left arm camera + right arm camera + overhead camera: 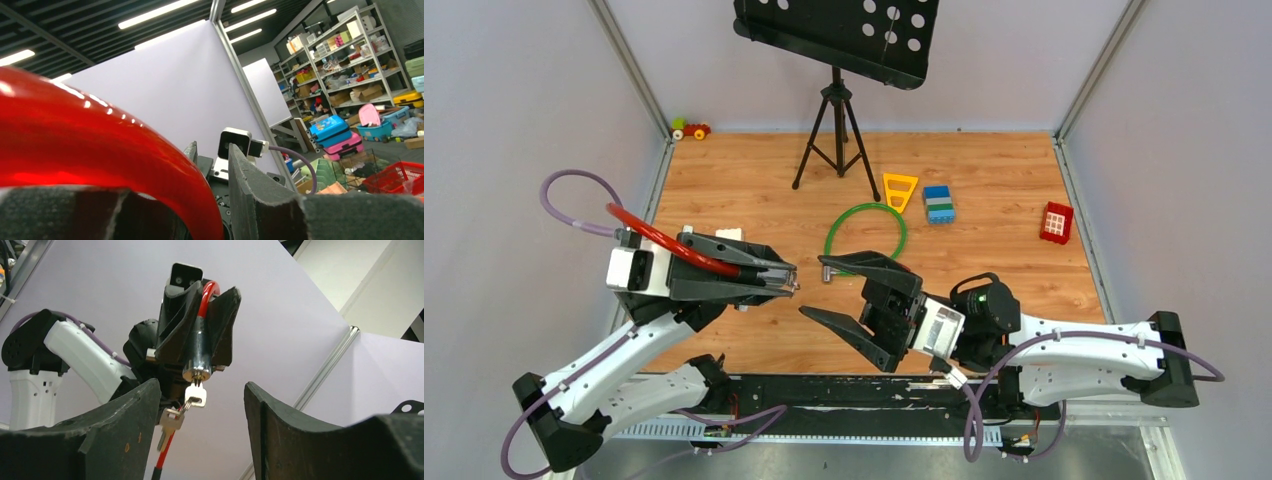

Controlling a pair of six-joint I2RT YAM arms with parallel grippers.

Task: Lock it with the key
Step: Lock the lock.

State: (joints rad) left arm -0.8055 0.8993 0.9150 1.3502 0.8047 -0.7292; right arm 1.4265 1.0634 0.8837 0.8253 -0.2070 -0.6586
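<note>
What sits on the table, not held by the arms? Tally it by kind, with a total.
Green cable: 1
Bricks: 2, blue brick stack and red brick
Yellow triangle: 1
Toy car: 1
Music stand: 1
White object, partly hidden: 1
Total: 7

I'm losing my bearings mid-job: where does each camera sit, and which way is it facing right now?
Top external: above and behind the bases, looking down at the table; both arms show, left gripper facing right gripper.
Left wrist: tilted upward past the red cable at the wall panel; own fingers along the bottom.
Right wrist: tilted upward at the left gripper and the key; own fingers frame it.
Shared: top and right wrist both show the left gripper clamping the red cable.
</note>
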